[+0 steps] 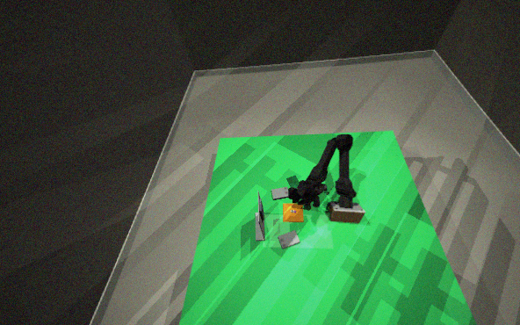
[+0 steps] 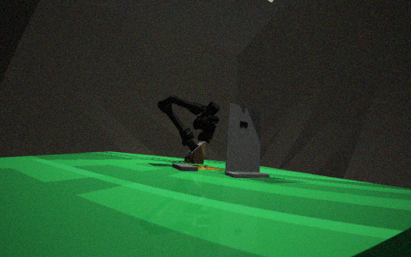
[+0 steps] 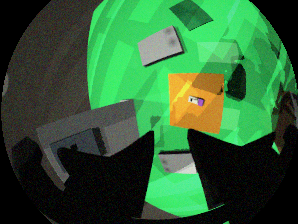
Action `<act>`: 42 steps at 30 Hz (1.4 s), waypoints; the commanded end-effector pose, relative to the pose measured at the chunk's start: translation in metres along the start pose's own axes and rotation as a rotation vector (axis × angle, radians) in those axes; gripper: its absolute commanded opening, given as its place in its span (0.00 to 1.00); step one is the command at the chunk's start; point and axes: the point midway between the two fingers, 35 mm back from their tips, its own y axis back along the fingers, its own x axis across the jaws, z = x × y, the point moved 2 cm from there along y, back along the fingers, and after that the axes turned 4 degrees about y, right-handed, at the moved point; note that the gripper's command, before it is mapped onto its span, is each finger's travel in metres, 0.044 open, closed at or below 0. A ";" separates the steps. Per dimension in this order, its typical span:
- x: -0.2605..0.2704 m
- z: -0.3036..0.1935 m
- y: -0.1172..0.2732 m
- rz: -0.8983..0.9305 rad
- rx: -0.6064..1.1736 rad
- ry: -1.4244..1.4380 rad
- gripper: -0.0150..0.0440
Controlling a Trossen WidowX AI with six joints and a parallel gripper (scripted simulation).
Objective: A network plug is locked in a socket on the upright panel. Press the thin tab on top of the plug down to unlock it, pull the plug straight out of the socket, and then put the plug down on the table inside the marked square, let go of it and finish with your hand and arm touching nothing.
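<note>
Top: green mat (image 1: 323, 263), grey floor (image 1: 235, 101).

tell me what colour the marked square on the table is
Orange. The marked square shows best in the wrist view, with the small plug lying on it.

From my station I saw two flat grey plates on the green worktop (image 1: 367, 281). One grey plate (image 1: 280, 192) lay toward the far side, and the other grey plate (image 1: 289, 239) lay nearer, tilted at an angle to the first. They were well apart, both lying flat. A darker green patch (image 3: 188, 11) showed beyond the far plate in the wrist view. The green patterned sheet sat on a larger pale grey surface (image 1: 244, 101) with a light raised rim (image 1: 314, 61). Dark walls (image 2: 82, 69) closed in behind everything.
</note>
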 end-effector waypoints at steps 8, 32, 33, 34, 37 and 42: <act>0.022 0.000 0.026 0.002 0.003 -0.005 0.52; 0.051 0.006 0.078 0.009 -0.007 -0.008 0.61; 0.051 0.006 0.078 0.009 -0.007 -0.008 0.65; 0.051 0.006 0.078 0.009 -0.007 -0.008 0.70; 0.051 0.006 0.078 0.009 -0.007 -0.008 0.83; 0.051 0.006 0.078 0.009 -0.007 -0.008 1.00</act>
